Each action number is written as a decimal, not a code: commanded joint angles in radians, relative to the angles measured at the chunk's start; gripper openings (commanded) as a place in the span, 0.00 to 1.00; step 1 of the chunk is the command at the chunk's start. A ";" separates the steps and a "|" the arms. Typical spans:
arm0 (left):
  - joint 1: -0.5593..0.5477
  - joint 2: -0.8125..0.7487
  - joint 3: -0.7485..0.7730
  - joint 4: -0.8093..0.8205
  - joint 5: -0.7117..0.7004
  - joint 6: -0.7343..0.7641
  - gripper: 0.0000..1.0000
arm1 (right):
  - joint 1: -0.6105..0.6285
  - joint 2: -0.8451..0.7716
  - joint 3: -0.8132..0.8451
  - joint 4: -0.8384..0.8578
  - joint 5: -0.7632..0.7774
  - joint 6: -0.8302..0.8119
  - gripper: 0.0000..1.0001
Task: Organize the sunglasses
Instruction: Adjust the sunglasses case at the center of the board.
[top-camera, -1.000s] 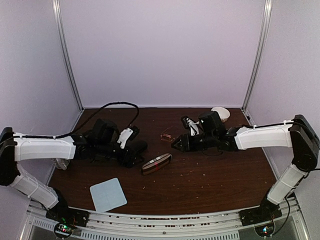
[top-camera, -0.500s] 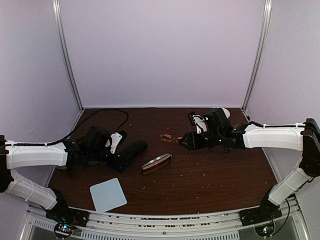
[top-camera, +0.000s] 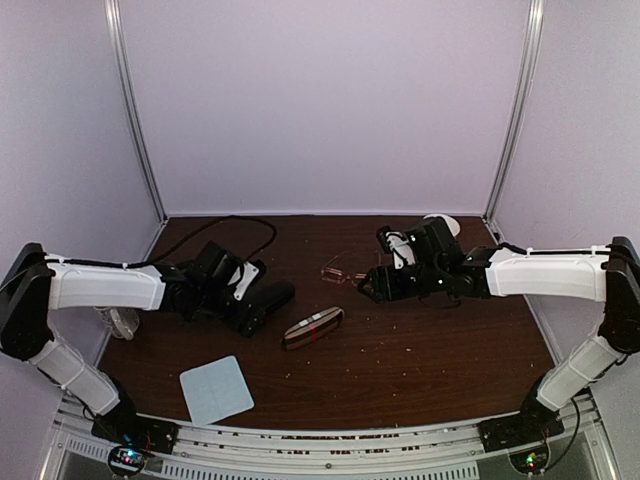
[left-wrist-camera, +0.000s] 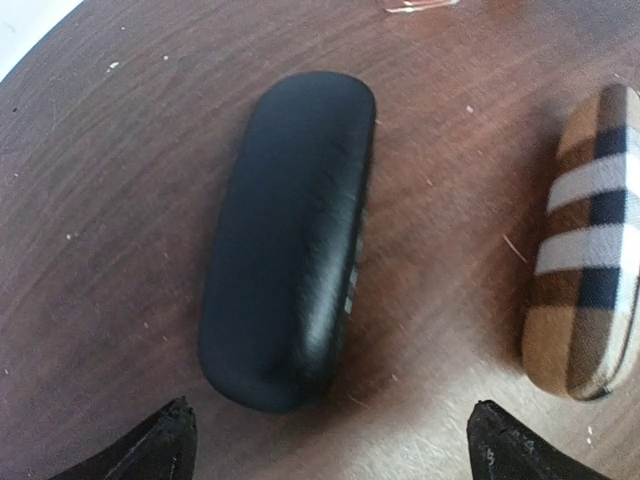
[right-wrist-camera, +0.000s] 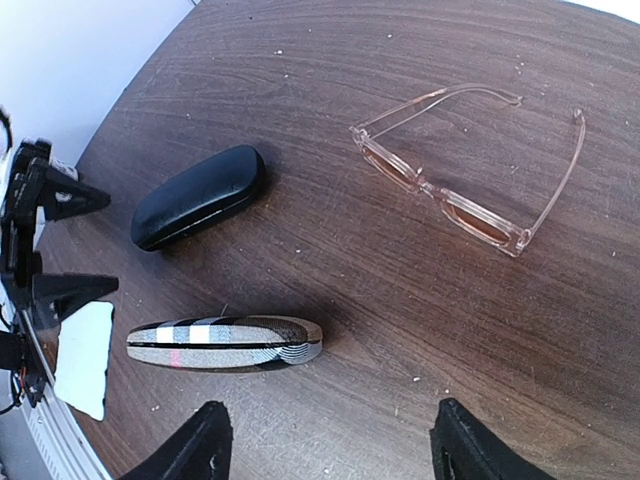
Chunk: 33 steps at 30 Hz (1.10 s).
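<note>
One pair of sunglasses (top-camera: 340, 270) (right-wrist-camera: 470, 165), with a pinkish translucent frame and its temples unfolded, lies on the dark wooden table (top-camera: 420, 360). My right gripper (top-camera: 368, 288) (right-wrist-camera: 335, 445) hovers just right of them, open and holding nothing. My left gripper (top-camera: 255, 308) (left-wrist-camera: 335, 445) is open wide at the near end of a shut black case (top-camera: 278, 293) (left-wrist-camera: 290, 240) (right-wrist-camera: 198, 197), with its fingertips short of the case. A shut plaid case (top-camera: 313, 326) (left-wrist-camera: 590, 250) (right-wrist-camera: 225, 343) lies between the two grippers.
A light blue cloth (top-camera: 216, 389) lies at the front left. A white round object (top-camera: 442, 226) sits at the back right. A black cable (top-camera: 240, 212) loops at the back left. A pale glassy object (top-camera: 120, 322) lies under the left arm.
My right gripper has drawn back to the right, away from the sunglasses, and its jaws have widened. My left gripper has opened wider and shifted toward the black case.
</note>
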 joint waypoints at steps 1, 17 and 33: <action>0.054 0.085 0.099 -0.031 0.027 0.077 0.98 | -0.002 -0.004 -0.018 0.011 0.006 -0.007 0.71; 0.160 0.306 0.201 0.043 0.189 0.127 0.92 | -0.002 0.017 -0.049 0.047 -0.025 -0.019 0.78; 0.080 0.225 0.044 0.148 0.302 0.015 0.51 | -0.002 0.055 -0.023 0.052 -0.040 -0.013 0.82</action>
